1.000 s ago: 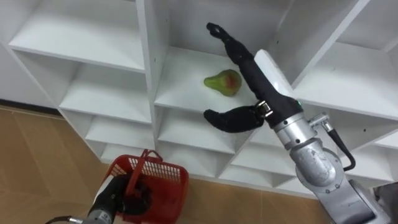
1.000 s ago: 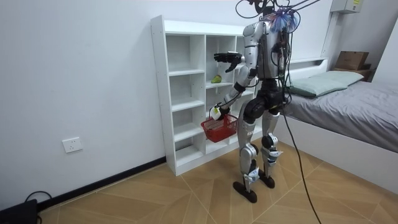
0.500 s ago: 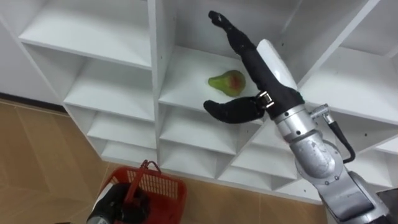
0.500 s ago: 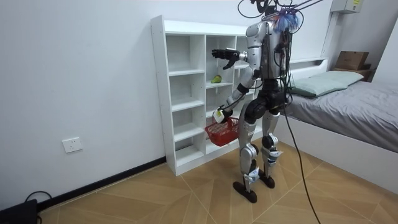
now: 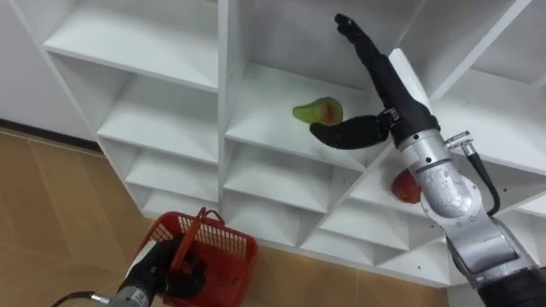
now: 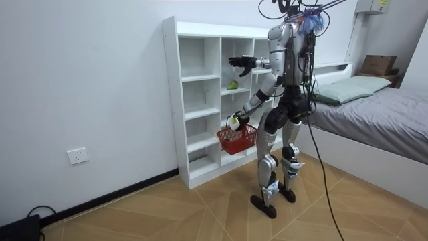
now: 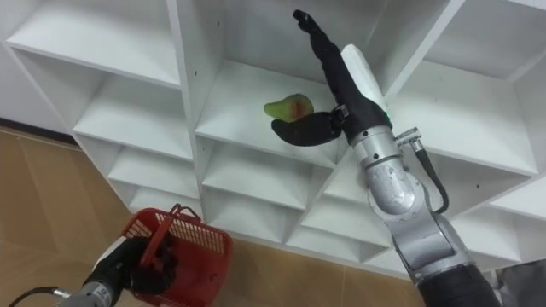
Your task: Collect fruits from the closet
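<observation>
A green pear with a red blush (image 5: 317, 111) lies on a middle shelf of the white closet (image 5: 223, 94). My right hand (image 5: 388, 83) is open in that compartment, just right of the pear. Its fingers (image 5: 354, 34) point up and back, and its thumb (image 5: 341, 135) lies close below the pear. A red fruit (image 5: 407, 186) rests one shelf lower, partly behind my right forearm. Low at the left, my left hand (image 5: 160, 271) is shut on the handle of a red wire basket (image 5: 217, 247). In the room view I stand facing the closet (image 6: 200, 100) with the basket (image 6: 237, 138) held at hip height.
The closet's other compartments (image 5: 136, 47) hold nothing that I can see. Wood floor (image 5: 51, 213) runs below it. In the room view a bed (image 6: 374, 107) stands at the room view's right, close behind me.
My right hand has moved right relative to the pear, from over it to beside it. The view has shifted, bringing the red fruit on the lower shelf into sight. The basket stays held.
</observation>
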Controlling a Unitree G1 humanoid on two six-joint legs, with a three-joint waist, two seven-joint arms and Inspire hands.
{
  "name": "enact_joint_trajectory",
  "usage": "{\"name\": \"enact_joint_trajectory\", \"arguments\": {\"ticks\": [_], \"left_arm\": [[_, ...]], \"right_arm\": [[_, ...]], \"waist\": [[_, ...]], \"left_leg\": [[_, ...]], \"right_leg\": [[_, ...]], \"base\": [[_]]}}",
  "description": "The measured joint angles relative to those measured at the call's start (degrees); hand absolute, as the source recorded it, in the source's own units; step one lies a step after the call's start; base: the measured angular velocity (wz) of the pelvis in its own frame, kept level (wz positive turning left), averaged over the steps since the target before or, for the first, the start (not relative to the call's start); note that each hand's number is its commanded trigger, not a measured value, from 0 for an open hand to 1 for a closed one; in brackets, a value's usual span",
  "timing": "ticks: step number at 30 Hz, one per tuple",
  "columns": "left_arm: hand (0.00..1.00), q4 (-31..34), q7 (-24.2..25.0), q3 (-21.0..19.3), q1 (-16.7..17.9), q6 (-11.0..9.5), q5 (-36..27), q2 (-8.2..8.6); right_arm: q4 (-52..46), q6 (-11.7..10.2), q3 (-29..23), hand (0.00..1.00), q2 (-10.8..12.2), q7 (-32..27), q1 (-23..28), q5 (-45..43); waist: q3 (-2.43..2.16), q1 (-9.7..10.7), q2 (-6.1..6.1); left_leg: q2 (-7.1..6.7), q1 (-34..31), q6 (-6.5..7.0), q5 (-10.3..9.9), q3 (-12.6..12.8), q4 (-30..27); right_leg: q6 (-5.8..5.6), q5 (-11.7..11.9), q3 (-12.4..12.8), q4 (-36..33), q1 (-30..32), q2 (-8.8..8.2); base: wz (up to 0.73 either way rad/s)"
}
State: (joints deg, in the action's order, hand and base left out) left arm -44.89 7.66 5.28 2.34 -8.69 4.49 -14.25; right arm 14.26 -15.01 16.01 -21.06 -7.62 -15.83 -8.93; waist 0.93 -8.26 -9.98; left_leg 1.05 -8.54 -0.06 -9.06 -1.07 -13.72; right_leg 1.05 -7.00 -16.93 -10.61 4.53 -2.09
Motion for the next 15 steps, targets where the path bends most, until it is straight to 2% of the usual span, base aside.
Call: {"name": "enact_joint_trajectory", "arguments": {"ticks": [4,7,15], "left_arm": [[1.0,0.0,-0.06,0.01,0.05,0.07,0.23,-0.36],[1.0,0.0,-0.06,-0.3,0.05,0.08,0.21,-0.53],[1.0,0.01,0.17,-0.66,-0.05,0.1,0.06,-0.25]], "right_arm": [[3.9,0.07,0.14,0.0,0.0,-0.03,-2.14,-0.04],[6.32,0.06,0.09,0.0,0.0,-0.18,-3.68,-0.03],[12.19,-0.44,0.1,0.0,0.0,-1.08,-7.27,0.17]], "waist": [[0.15,-0.18,-1.3],[0.16,-0.19,-1.81],[0.59,-0.25,-1.11]], "left_leg": [[-0.09,-0.06,-0.01,0.01,-0.5,-0.11],[-0.26,-0.42,-0.01,0.01,-0.85,-0.25],[-0.61,-1.23,0.02,0.0,-2.07,-1.08]], "right_leg": [[0.0,0.0,-0.31,0.16,-0.24,-0.01],[0.0,0.0,-0.31,0.71,-0.35,0.0],[0.0,0.01,-0.73,0.88,-0.28,-0.13]], "base": [[0.06],[0.07],[0.08]]}}
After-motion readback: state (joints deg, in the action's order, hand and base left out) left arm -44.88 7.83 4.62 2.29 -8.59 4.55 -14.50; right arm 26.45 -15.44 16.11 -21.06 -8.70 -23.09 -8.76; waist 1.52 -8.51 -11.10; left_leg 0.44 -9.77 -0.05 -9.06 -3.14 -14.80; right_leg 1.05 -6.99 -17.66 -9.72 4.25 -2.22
